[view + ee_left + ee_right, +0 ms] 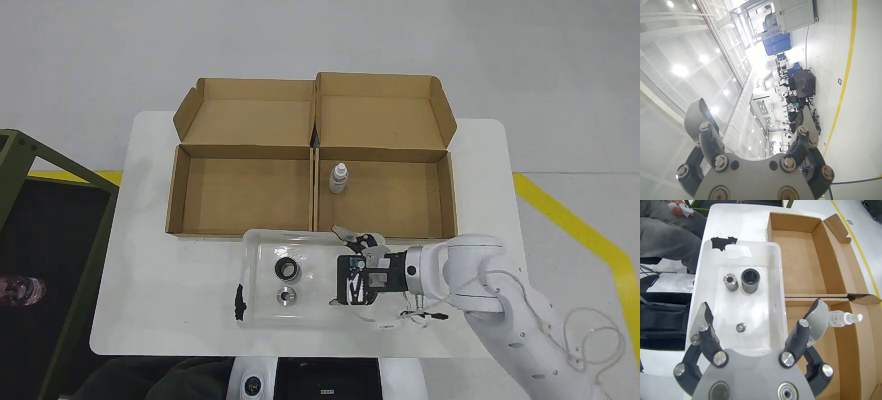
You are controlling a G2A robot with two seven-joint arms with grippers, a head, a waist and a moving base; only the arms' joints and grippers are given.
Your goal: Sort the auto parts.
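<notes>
Left gripper (751, 106): jaws spread, nothing between them, aimed up at the hall ceiling.

Left cardboard box (240, 195): corrugated board, lid flap folded back. It sits on the white counter (150, 300), touching the right cardboard box (400, 200).

Clear plastic tray (780, 262): thin, glossy walls with rounded corners and black tape (723, 242) on one rim. It stands just in front of the boxes and holds the three auto parts.

- Linear bearing (750, 280): upright steel sleeve with a dark bore. It is probably the heaviest part, rigid and smooth. Grip across the outer wall near mid-height.
- Slotted metal cylinder (730, 282): upright, just beside the bearing, shorter and narrower. It has a matte grey finish and a slit top face. Grip across its diameter.
- Small round metal fitting (740, 327): low and shiny, well apart from the other two. It is likely light and may slip. Pinch it low, close to the tray floor.

Right gripper (762, 304): above the tray, jaws spread wide and carrying nothing, with the fitting nearest.

Spray bottle (844, 318): clear body with a white nozzle, standing in the right cardboard box.
</notes>
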